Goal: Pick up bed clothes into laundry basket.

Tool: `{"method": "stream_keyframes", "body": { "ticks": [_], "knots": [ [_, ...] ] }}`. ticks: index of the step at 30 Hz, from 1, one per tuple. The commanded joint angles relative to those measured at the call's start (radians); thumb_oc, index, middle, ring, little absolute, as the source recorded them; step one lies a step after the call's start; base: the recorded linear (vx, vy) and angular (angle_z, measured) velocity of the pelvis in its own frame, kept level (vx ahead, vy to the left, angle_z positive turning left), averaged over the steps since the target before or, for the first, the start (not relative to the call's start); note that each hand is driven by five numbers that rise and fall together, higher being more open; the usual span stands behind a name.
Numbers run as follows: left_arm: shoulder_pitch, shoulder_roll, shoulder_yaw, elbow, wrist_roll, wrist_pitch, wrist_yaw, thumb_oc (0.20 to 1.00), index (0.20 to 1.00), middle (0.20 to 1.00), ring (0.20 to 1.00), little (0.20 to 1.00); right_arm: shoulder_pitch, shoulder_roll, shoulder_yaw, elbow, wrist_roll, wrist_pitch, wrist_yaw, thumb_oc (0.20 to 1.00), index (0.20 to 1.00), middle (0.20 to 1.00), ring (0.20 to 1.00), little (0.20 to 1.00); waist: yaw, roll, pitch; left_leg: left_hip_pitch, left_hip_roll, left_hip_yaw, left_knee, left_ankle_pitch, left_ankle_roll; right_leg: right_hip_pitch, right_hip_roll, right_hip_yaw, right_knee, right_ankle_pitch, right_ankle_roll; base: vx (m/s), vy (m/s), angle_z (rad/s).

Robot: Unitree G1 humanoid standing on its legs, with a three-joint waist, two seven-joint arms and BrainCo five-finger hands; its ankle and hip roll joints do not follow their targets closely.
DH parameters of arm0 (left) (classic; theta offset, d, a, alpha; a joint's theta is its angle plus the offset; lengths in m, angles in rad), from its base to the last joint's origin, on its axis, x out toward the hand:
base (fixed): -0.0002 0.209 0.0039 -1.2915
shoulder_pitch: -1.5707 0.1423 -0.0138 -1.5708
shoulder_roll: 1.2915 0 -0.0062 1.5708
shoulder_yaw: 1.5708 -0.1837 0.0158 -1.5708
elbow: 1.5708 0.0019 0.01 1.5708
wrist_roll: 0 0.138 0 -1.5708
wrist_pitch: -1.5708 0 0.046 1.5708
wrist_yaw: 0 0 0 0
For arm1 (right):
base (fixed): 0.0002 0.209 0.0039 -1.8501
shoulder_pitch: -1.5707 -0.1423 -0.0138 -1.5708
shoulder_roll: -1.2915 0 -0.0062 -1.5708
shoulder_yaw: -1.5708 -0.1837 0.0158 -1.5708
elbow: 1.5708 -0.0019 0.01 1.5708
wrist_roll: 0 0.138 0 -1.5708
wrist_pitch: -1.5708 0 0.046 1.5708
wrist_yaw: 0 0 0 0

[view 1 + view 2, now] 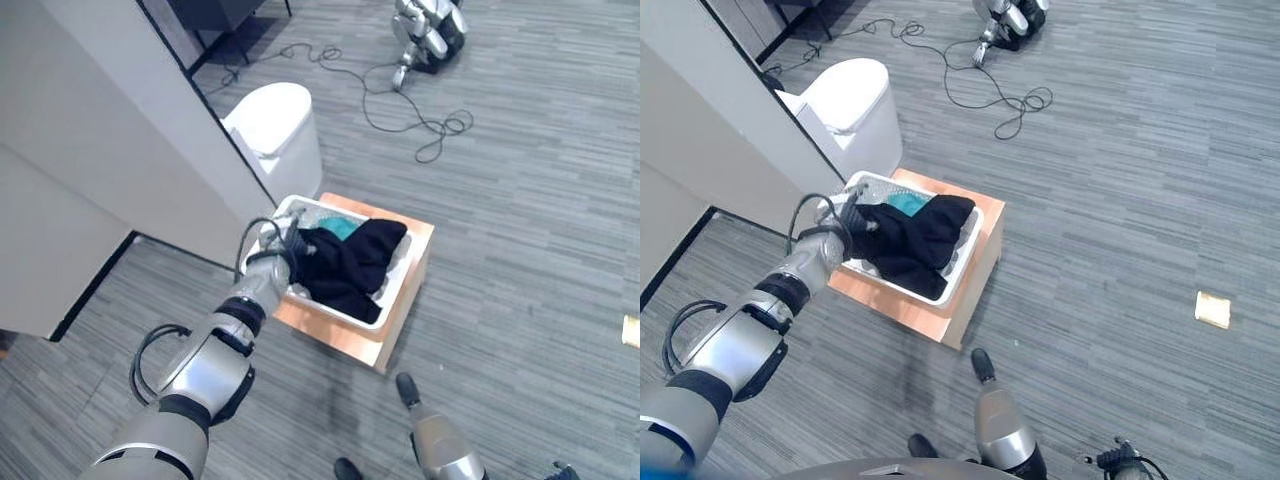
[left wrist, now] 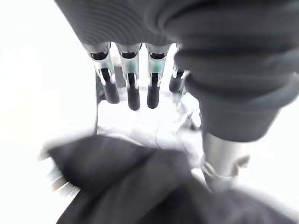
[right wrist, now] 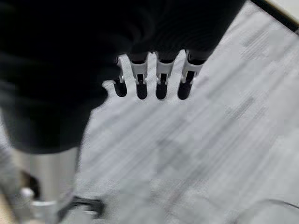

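Note:
A white laundry basket [image 1: 347, 318] stands on a low wooden box [image 1: 403, 300] on the grey carpet. Black clothes [image 1: 350, 265] are heaped in it, spilling over a teal piece [image 1: 343, 229]. My left hand [image 1: 284, 252] reaches over the basket's left end, right beside the black cloth. In the left wrist view its fingers [image 2: 133, 88] are straight above the dark cloth [image 2: 121, 177], with nothing gripped. My right hand [image 3: 140, 79] hangs with relaxed fingers over bare carpet, holding nothing.
A white lidded toilet [image 1: 276, 127] stands against the white partition [image 1: 110, 130] just behind the basket. A black cable [image 1: 425, 122] loops on the floor towards a machine [image 1: 430, 30] at the back. A small yellowish scrap [image 1: 1213, 309] lies on the carpet to the right.

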Motion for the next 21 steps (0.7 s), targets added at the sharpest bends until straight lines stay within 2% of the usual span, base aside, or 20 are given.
{"method": "stream_keyframes", "body": {
  "ticks": [1,4,8,9,10,11,12,13,15,17,18,19,20,21],
  "knots": [
    [-0.024,0.086,0.080,-0.056,-0.093,-0.040,0.088,1.000,1.000,1.000,1.000,1.000,0.022,-0.011,0.035,-0.050,-0.050,-0.038,-0.059,1.000,1.000,1.000,1.000,1.000,0.002,-0.051,-0.093,-0.035,0.067,-0.043,0.012,0.090,-0.036,0.093,-0.074,0.000,0.013,-0.154,0.084,-0.03,-0.027,-0.05],
    [0.065,0.056,0.145,-0.198,-0.235,-0.085,0.101,1.000,1.000,1.000,1.000,1.000,-0.060,-0.006,0.068,-0.171,-0.056,-0.036,-0.071,1.000,1.000,1.000,1.000,1.000,0.036,-0.061,-0.115,-0.025,0.063,-0.067,0.012,0.086,-0.030,0.119,-0.079,-0.012,0.013,-0.160,0.082,0.01,-0.033,0.05],
    [0.252,0.064,0.246,-0.512,-0.406,-0.169,0.071,1.000,1.000,1.000,1.000,1.000,-0.190,-0.070,0.078,-0.431,-0.067,-0.037,-0.080,1.000,1.000,1.000,1.000,1.000,0.095,-0.074,-0.151,-0.024,0.062,-0.113,0.012,0.093,-0.027,0.144,-0.083,-0.036,0.013,-0.164,0.075,0.02,-0.057,0.25],
    [0.436,0.110,0.371,-0.652,-0.497,-0.228,0.033,1.000,1.000,1.000,1.000,1.000,-0.041,-0.143,0.006,-0.755,-0.083,-0.117,-0.011,1.000,1.000,1.000,1.000,1.000,0.091,-0.073,-0.156,-0.010,0.066,-0.106,0.012,0.094,-0.030,0.159,-0.077,-0.035,0.013,-0.171,0.075,0.05,-0.036,0.32],
    [0.442,0.109,0.373,-0.656,-0.498,-0.227,0.032,1.000,1.000,1.000,1.000,1.000,-0.034,-0.145,0.004,-0.762,-0.083,-0.114,-0.009,1.000,1.000,1.000,1.000,1.000,0.092,-0.072,-0.161,-0.014,0.066,-0.106,0.012,0.098,-0.030,0.155,-0.076,-0.034,0.013,-0.168,0.074,0.04,-0.017,0.25],
    [0.518,0.119,0.424,-0.723,-0.573,-0.256,0.015,1.000,1.000,1.000,1.000,1.000,0.024,-0.174,-0.043,-0.909,-0.096,-0.126,0.012,1.000,1.000,1.000,1.000,1.000,0.092,-0.067,-0.165,-0.010,0.069,-0.103,0.012,0.099,-0.030,0.156,-0.072,-0.031,0.013,-0.170,0.071,-0.06,-0.011,0.16],
    [0.687,0.098,0.527,-0.869,-0.684,-0.297,-0.012,1.000,1.000,1.000,1.000,1.000,0.059,-0.200,-0.091,-1.052,-0.161,-0.140,0.006,1.000,1.000,1.000,1.000,1.000,0.129,-0.067,-0.150,-0.018,0.062,-0.145,0.012,0.129,-0.025,0.160,-0.065,-0.032,0.013,-0.180,0.066,-0.06,-0.012,0.06],
    [0.694,0.097,0.531,-0.875,-0.685,-0.294,-0.013,1.000,1.000,1.000,1.000,1.000,0.062,-0.202,-0.090,-1.056,-0.161,-0.138,0.008,1.000,1.000,1.000,1.000,1.000,0.127,-0.066,-0.153,-0.022,0.063,-0.145,0.012,0.133,-0.025,0.156,-0.064,-0.032,0.013,-0.175,0.065,-0.14,-0.015,-0.13],
    [0.829,0.048,0.589,-0.981,-0.752,-0.333,-0.044,1.000,1.000,1.000,1.000,1.000,0.040,-0.185,-0.116,-1.120,-0.194,-0.157,-0.024,1.000,1.000,1.000,1.000,1.000,0.159,-0.077,-0.144,-0.051,0.052,-0.156,0.012,0.133,-0.017,0.155,-0.073,-0.064,0.013,-0.180,0.060,-0.22,-0.023,-0.10],
    [0.915,0.019,0.614,-1.026,-0.815,-0.348,-0.084,1.000,1.000,1.000,1.000,1.000,0.012,-0.160,-0.137,-1.158,-0.174,-0.171,-0.048,1.000,1.000,1.000,1.000,1.000,0.161,-0.091,-0.140,-0.045,0.066,-0.062,0.041,0.121,-0.003,0.152,-0.095,-0.116,0.013,-0.180,0.051,-0.30,-0.032,0.77],
    [0.951,0.007,0.622,-1.024,-0.838,-0.352,-0.107,1.000,1.000,1.000,1.000,1.000,0.005,-0.148,-0.139,-1.173,-0.159,-0.185,-0.053,1.000,1.000,1.000,1.000,1.000,0.160,-0.098,-0.133,-0.035,0.082,-0.008,0.109,0.094,-0.003,0.159,-0.103,-0.152,0.013,-0.182,0.042,-0.39,-0.054,1.31],
    [0.989,0.000,0.631,-1.024,-0.846,-0.351,-0.140,1.000,1.000,1.000,1.000,1.000,-0.001,-0.131,-0.147,-1.195,-0.132,-0.200,-0.048,1.000,1.000,1.000,1.000,1.000,0.168,-0.106,-0.133,0.011,0.116,0.072,0.239,0.058,-0.026,0.164,-0.115,-0.230,0.020,-0.200,0.029,-0.29,-0.049,1.34],
    [0.991,0.001,0.632,-1.026,-0.848,-0.350,-0.143,1.000,1.000,1.000,1.000,1.000,0.000,-0.131,-0.147,-1.195,-0.131,-0.201,-0.047,1.000,1.000,1.000,1.000,1.000,0.164,-0.105,-0.131,0.006,0.124,0.065,0.254,0.050,-0.029,0.169,-0.111,-0.235,0.020,-0.203,0.028,-0.42,-0.039,1.39],
    [1.013,0.005,0.626,-1.006,-0.847,-0.347,-0.179,1.000,1.000,1.000,1.000,1.000,-0.010,-0.129,-0.143,-1.205,-0.120,-0.208,-0.033,1.000,1.000,1.000,1.000,1.000,0.173,-0.111,-0.139,0.059,0.158,0.107,0.339,0.045,-0.048,0.163,-0.126,-0.326,0.021,-0.193,0.021,-0.23,-0.024,1.57]
  ]
}}
